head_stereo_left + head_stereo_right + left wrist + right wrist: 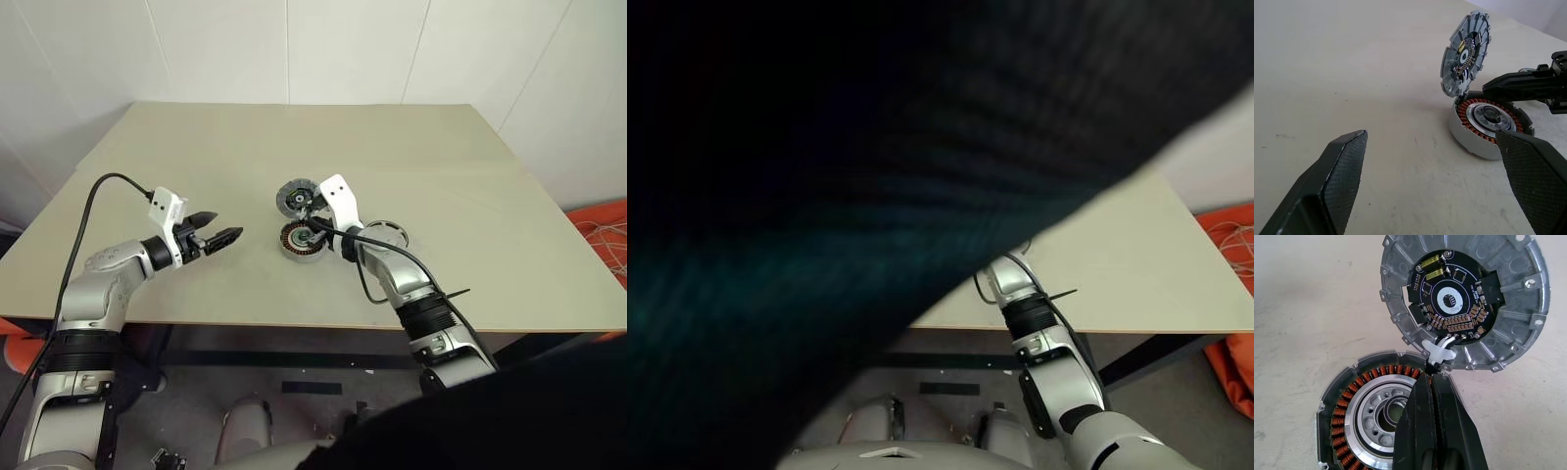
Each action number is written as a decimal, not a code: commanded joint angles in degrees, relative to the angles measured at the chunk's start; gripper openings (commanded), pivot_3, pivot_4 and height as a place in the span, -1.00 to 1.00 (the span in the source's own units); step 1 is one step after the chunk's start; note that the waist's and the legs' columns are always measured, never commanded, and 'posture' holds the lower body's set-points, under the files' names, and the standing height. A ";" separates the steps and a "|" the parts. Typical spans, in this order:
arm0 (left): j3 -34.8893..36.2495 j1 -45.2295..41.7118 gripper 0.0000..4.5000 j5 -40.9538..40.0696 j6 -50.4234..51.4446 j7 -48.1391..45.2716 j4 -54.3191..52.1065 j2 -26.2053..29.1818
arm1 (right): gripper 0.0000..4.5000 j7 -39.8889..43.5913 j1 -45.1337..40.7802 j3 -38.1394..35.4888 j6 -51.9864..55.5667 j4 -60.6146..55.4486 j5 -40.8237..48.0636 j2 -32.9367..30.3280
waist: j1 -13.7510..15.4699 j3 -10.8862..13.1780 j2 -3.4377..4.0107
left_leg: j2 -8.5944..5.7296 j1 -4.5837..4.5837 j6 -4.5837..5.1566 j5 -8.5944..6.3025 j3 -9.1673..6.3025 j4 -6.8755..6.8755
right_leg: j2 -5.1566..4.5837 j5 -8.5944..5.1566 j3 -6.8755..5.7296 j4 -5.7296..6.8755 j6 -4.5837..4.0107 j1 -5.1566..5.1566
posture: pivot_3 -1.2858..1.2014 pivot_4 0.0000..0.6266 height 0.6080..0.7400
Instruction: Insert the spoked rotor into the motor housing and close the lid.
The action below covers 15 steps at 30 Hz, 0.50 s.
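The motor housing (302, 239) sits mid-table, its copper coils (1341, 417) ringing a silver hub. The lid (294, 199) stands on edge just behind it, its circuit-board face (1449, 298) turned toward the housing and joined to it by short wires at a white clip (1439, 351). My right gripper (1432, 377) is shut, its tips reaching over the housing to the rim just below that clip. The spoked rotor (384, 233) lies flat on the table to the right of my right arm. Well to the left of the housing, my left gripper (227, 224) hovers open with nothing between its fingers (1342, 171).
The tan table (196, 157) ends at a front edge close below both arms. An orange object with white cord (602, 230) lies beyond the table's right side. A dark mass covers most of the right eye view, where my right forearm (1024, 304) shows below it.
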 commanded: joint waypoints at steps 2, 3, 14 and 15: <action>0.59 -1.78 0.98 0.20 -1.39 0.12 -0.73 0.18 | -0.99 -0.07 -0.25 0.73 -1.48 0.06 -0.45 0.20 | 0.00 0.00 0.00 | 0.00 0.00 0.00 0.00 0.00 0.00 | 0.00 0.00 0.00 0.00 0.00 0.00 | 0.03 -1.00 1.00; 0.61 -1.79 0.98 0.25 -1.45 0.13 -0.72 0.18 | -0.99 -0.09 -0.12 0.81 -1.52 0.18 -0.50 0.24 | 0.01 0.00 0.00 | 0.00 0.00 0.00 0.00 0.00 0.00 | 0.00 0.00 0.00 0.00 0.00 0.00 | 0.03 -1.00 1.00; 0.76 -1.89 0.98 0.61 -2.04 0.16 -0.38 0.14 | -0.99 0.11 1.28 1.61 -1.13 -1.43 -0.85 0.03 | 0.00 0.00 0.00 | 0.00 0.01 0.00 0.00 0.00 0.00 | 0.00 0.00 0.00 0.00 0.00 0.01 | 0.03 -1.00 1.00; 0.76 -2.00 0.98 0.67 -2.16 0.14 -0.19 0.14 | -0.99 0.20 1.69 1.79 -0.84 -2.16 -0.84 0.02 | 0.01 0.00 0.00 | 0.00 0.01 0.00 0.00 0.00 0.00 | 0.00 0.00 0.00 0.00 0.00 0.02 | 0.03 -1.00 1.00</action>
